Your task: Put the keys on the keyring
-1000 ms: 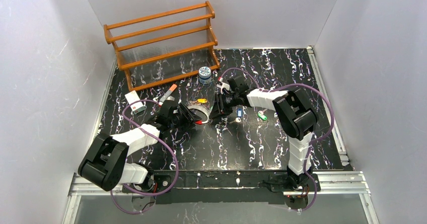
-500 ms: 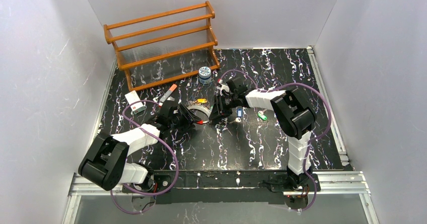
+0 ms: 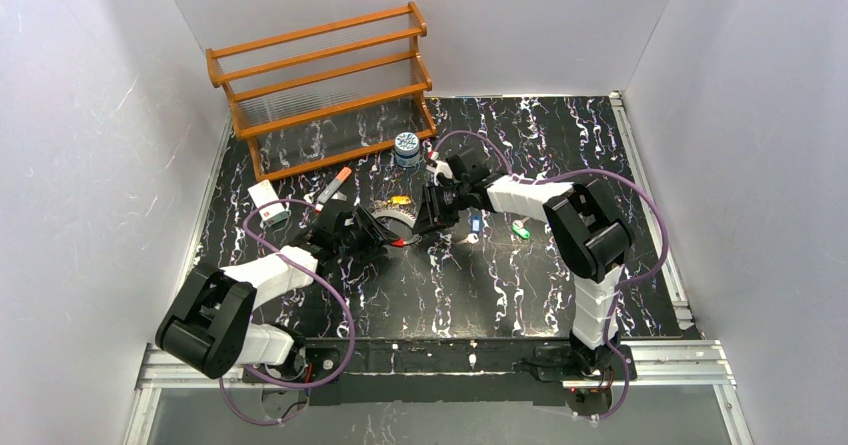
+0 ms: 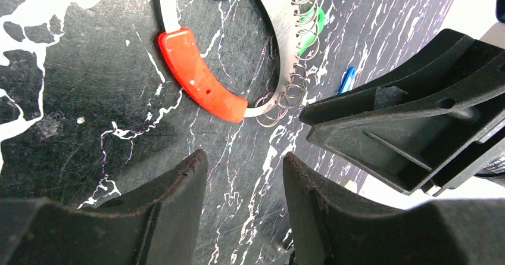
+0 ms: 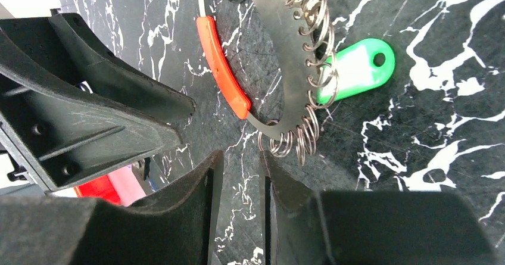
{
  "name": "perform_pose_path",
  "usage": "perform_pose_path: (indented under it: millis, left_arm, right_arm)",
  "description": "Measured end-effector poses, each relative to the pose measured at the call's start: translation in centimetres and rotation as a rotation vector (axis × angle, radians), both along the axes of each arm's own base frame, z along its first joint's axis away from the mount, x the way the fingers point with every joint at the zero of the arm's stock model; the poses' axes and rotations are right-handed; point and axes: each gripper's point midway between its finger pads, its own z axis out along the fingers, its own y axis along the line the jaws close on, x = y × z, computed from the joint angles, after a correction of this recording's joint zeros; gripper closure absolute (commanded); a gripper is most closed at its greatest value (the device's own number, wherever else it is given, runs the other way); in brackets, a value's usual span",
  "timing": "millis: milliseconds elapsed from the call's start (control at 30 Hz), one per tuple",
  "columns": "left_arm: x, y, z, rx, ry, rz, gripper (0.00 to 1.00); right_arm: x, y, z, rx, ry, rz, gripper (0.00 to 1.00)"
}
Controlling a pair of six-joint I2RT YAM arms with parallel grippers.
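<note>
— How does the left gripper point(image 4: 243, 175) stand?

— Moderately spread, with nothing between its fingers; it sits low by the surface point(image 4: 71, 98), just short of the red part of the keyring point(image 4: 202, 86); the keyring lies flat there, its silver band strung with small wire rings point(image 4: 292, 92).

— And the right gripper point(image 5: 241, 199)?

— Parted by only a narrow slit, pinching nothing; its tips are just beside the band's end and those rings; the two grippers face each other across the keyring.

— Where are the keys?

— A green key point(image 5: 357, 65) lies against the rings; whether it is threaded on cannot be told; a blue key point(image 3: 476, 222) and a yellow key point(image 3: 400, 201) lie loose near the keyring.

— Any containers?

— A patterned jar point(image 3: 406, 149) stands by the foot of the wooden rack point(image 3: 320, 32); its contents cannot be seen.
</note>
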Motion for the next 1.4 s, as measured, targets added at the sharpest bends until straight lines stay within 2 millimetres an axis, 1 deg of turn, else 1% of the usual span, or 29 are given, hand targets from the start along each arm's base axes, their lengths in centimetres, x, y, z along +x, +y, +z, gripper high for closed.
perform_pose_path:
  millis: [133, 300, 667, 1033, 1133, 1267, 1333, 1400]
  left_arm:
    - [0.0, 0.0, 0.0, 0.000, 0.000, 0.000, 0.52]
    - [-0.1, 0.1, -0.1, 0.008, 0.001, -0.006, 0.52]
    - [0.1, 0.0, 0.2, 0.019, -0.014, -0.021, 0.52]
    - [0.1, 0.0, 0.2, 0.034, -0.021, -0.037, 0.54]
    - [0.5, -0.1, 0.8, 0.047, -0.045, -0.058, 0.56]
    - [1.6, -0.6, 2.5, 0.066, -0.103, -0.099, 0.58]
    - [2.1, -0.8, 3.2, 0.074, -0.130, -0.117, 0.58]
    - [2.4, -0.9, 3.7, 0.087, -0.154, -0.137, 0.58]
  right_arm:
    - [-0.1, 0.3, 0.2, 0.001, -0.005, 0.006, 0.64]
    - [-0.2, 0.3, 0.0, -0.013, -0.004, 0.002, 0.64]
    - [-0.2, -0.3, -2.0, -0.068, 0.020, -0.017, 0.64]
    - [-0.3, -0.3, -2.5, -0.077, 0.029, -0.018, 0.67]
    - [-0.2, -0.3, -2.5, -0.079, 0.026, -0.021, 0.69]
    - [-0.1, -0.4, -2.6, -0.083, 0.023, -0.025, 0.72]
    - [-0.1, -0.4, -2.7, -0.086, 0.022, -0.027, 0.75]
    - [-0.1, -0.5, -2.7, -0.089, 0.022, -0.032, 0.79]
